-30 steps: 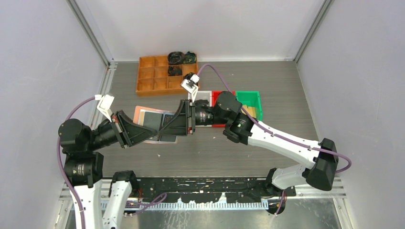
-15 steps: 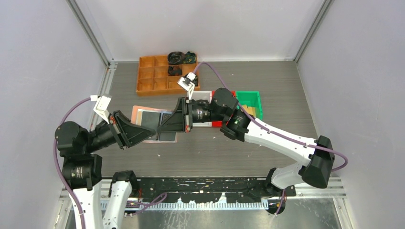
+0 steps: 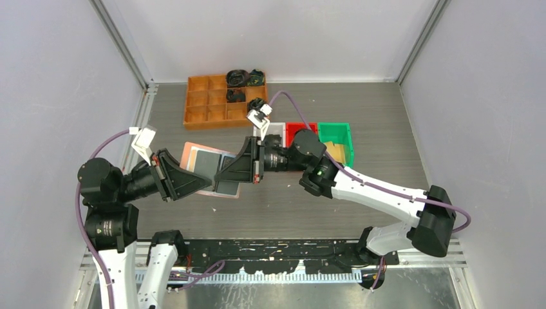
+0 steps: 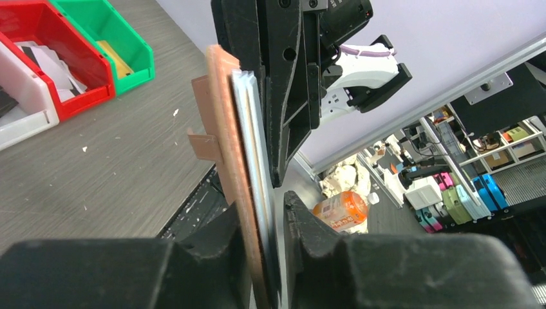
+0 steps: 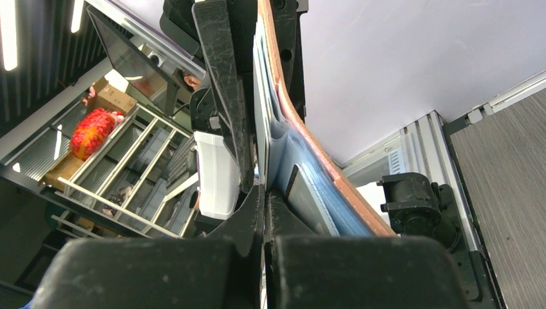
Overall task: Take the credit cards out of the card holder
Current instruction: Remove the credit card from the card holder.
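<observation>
My right hand (image 5: 264, 207) has just closed. A second ago its jaws stood part open at the right edge of the salmon-pink leather-like folding card holder (image 3: 207, 162). Now they are pressed flat together on a thin pale layer among the light blue pockets. I take it for the edge of a whitish plastic credit card (image 5: 260, 109), though I cannot rule out a pocket lip.

My left hand (image 4: 264, 215) has begun to slacken. Its fingers flank the left end of the holder closely, but I cannot tell whether they still press on it.

The holder itself has barely shifted. It hangs open between my two hands, off the grey desk (image 3: 373, 116), over its left middle. It is nearer than the orange compartment tray (image 3: 206, 106) and left of the red bin (image 3: 302, 129) and the green bin (image 3: 339, 134).

I judge that this is the start of an extraction: the pinch is made, and the pull to the right is not yet done. The loosening on the left worries me, because if that side lets go, the holder may follow the card instead of giving it up.
</observation>
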`<move>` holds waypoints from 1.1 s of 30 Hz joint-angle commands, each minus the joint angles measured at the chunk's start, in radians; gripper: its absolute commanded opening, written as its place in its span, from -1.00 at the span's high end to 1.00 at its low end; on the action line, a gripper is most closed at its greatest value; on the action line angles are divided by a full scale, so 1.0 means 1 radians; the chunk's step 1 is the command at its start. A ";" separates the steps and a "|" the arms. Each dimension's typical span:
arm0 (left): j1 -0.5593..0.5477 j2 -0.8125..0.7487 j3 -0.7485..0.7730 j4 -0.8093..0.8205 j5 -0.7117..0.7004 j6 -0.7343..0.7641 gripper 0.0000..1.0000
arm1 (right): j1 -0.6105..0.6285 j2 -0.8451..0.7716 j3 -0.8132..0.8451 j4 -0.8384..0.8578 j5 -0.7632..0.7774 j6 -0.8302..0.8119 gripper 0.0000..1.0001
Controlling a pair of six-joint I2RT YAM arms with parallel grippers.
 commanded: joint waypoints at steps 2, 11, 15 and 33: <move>-0.002 0.003 0.045 0.046 0.023 -0.033 0.64 | -0.005 -0.071 -0.035 0.071 0.024 -0.001 0.99; -0.002 0.000 0.052 0.054 0.018 -0.044 0.73 | -0.005 -0.117 -0.093 0.064 0.023 -0.010 0.99; -0.003 0.002 0.058 0.054 0.020 -0.045 0.74 | -0.006 -0.136 -0.113 0.075 0.015 -0.007 0.99; -0.003 -0.005 0.064 0.058 0.017 -0.055 0.78 | -0.005 -0.075 -0.027 0.203 0.047 0.040 0.38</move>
